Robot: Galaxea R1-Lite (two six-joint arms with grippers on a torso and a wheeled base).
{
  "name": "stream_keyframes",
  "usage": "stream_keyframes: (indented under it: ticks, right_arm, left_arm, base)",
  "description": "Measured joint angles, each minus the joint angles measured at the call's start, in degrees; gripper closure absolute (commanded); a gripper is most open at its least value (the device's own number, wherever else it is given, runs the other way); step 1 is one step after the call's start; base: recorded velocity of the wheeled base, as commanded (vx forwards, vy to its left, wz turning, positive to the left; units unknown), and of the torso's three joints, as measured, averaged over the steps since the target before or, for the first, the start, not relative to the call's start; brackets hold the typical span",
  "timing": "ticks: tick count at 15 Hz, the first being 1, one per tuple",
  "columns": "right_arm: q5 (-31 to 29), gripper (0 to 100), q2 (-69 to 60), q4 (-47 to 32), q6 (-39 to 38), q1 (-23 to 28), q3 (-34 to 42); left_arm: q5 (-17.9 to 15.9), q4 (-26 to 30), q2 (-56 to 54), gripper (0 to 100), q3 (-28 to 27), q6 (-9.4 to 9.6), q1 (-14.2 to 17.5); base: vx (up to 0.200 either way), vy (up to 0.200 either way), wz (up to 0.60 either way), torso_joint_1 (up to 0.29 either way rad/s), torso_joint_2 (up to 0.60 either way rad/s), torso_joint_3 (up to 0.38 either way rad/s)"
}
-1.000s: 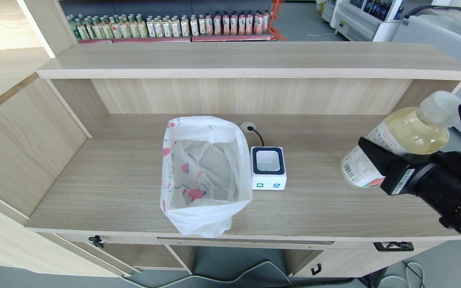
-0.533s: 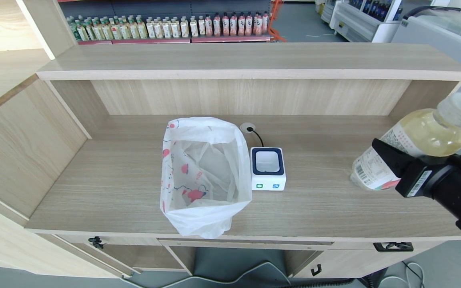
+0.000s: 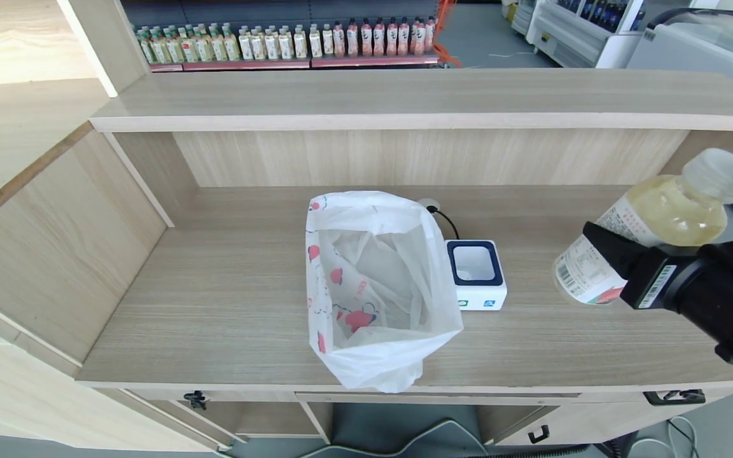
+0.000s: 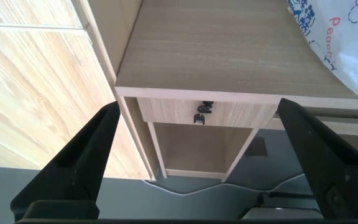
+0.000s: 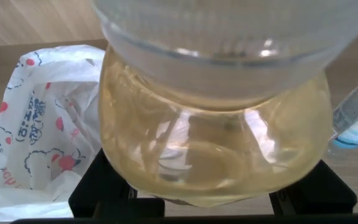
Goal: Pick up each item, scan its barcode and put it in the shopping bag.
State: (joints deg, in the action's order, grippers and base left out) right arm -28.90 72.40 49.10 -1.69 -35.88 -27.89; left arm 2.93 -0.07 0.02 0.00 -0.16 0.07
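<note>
My right gripper (image 3: 684,229) is shut on a clear bottle (image 3: 646,226) of pale yellow drink with a white cap and a white barcode label. The bottle hangs tilted over the counter's right end, base toward the scanner, cap up and away. The white scanner (image 3: 476,273) with its dark-framed window sits right of the open white shopping bag (image 3: 373,286) with red prints. In the right wrist view the bottle (image 5: 216,124) is close up, with the bag (image 5: 36,143) behind it. My left gripper (image 4: 194,168) is open, back in front of the counter's front left corner.
A second clear bottle (image 5: 356,118) with a blue and red label lies beyond the held one. The wooden counter (image 3: 226,305) has a raised back wall, a left side wall and drawers with black handles beneath. The scanner's cable (image 3: 446,219) runs to a hole behind it.
The head camera has swung, so the counter, bag and scanner sit further right in the picture. The held bottle now stands closer to the scanner than before.
</note>
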Motion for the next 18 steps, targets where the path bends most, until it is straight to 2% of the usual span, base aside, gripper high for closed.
stream_keyframes:
  ticks: [1, 5, 9, 10, 13, 18]
  right_arm:
    - [0.13, 100, 0.83, -0.15, -0.33, 0.02, -0.46]
    - [3.12, 100, 6.49, 1.43, -2.07, 0.77, -1.51]
    - [6.13, 100, 13.81, 11.93, -2.54, 2.0, -1.57]
    - [6.19, 100, 15.69, 13.98, -2.44, 2.11, -1.43]
    - [6.27, 100, 19.64, 16.8, -2.4, 1.54, -1.24]
    - [6.46, 100, 23.52, 21.15, -2.65, 0.6, -0.2]
  left_arm:
    - [-0.02, 0.0, 0.0, 0, 0.0, 0.06, -0.02]
    - [0.05, 0.02, 0.0, 0, 0.0, 0.09, -0.05]
    - [0.02, 0.02, 0.0, 0, 0.0, 0.16, -0.02]
    - [0.02, 0.02, 0.0, 0, 0.0, 0.16, -0.02]
    - [0.02, 0.02, 0.0, 0, 0.0, 0.13, 0.02]
    - [0.02, -0.02, 0.0, 0, 0.0, 0.16, 0.06]
  base:
    - [0.0, 0.2, 0.0, 0.002, 0.0, 0.007]
    - [0.0, 0.0, 0.0, 0.0, 0.0, 0.0]
    - [0.0, 0.0, 0.0, 0.0, 0.0, 0.0]
    - [0.0, 0.2, 0.0, -0.002, -0.01, 0.002]
    - [0.0, 0.2, 0.0, 0.006, 0.01, -0.001]
    - [0.0, 0.0, 0.0, 0.0, 0.0, 0.0]
